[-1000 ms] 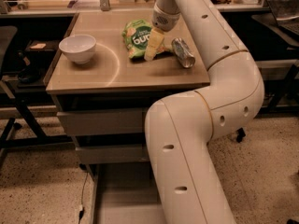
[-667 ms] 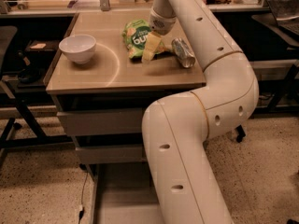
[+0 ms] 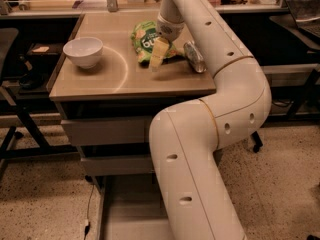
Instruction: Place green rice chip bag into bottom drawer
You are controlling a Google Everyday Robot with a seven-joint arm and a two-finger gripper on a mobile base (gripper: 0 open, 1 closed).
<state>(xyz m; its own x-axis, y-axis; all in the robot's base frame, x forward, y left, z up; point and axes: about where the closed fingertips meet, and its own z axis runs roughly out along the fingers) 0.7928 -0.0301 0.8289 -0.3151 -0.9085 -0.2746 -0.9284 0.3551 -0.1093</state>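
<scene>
A: Bag [image 3: 144, 38] lay on the table [image 3: 100, 80], gripper [image 3: 159, 54] right down on it. Not clamped.
B: Drawer [image 3: 131, 215] stood open below. Lift and drop were both left to do.

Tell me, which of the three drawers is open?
The bottom drawer: it is pulled out, showing its grey floor; the top drawer and middle drawer are shut. The hand is up on the tabletop at the green bag.

The white arm [image 3: 210, 134] folds at its elbow and reaches forward, gripper [image 3: 161, 56] pointing down near upper centre.
</scene>
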